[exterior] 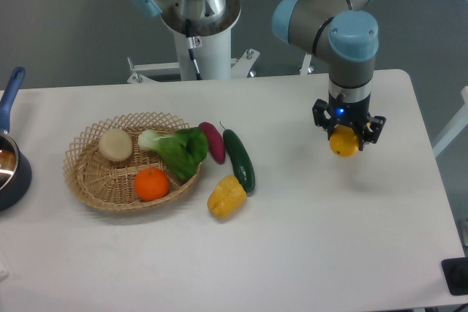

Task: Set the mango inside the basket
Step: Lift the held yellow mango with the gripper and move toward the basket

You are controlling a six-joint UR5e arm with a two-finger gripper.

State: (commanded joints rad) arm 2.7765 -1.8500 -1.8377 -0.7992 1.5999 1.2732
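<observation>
The mango (344, 144), yellow shading to orange, sits between the fingers of my gripper (345, 139) at the right of the table, lifted well above the surface. The gripper is shut on it and hides its top. The basket (88, 177), a light tan woven wicker round, lies at the left of the table, far from the gripper. It holds an orange (152, 184), a pale round vegetable (115, 144) and part of a leafy green bok choy (179, 150).
A lumpy yellow bell pepper (226, 196), a dark green cucumber (240, 160) and a purple vegetable (213, 142) lie just right of the basket. A dark pot with a blue handle (10, 158) stands at the left edge. The robot base (196, 20) is behind the table.
</observation>
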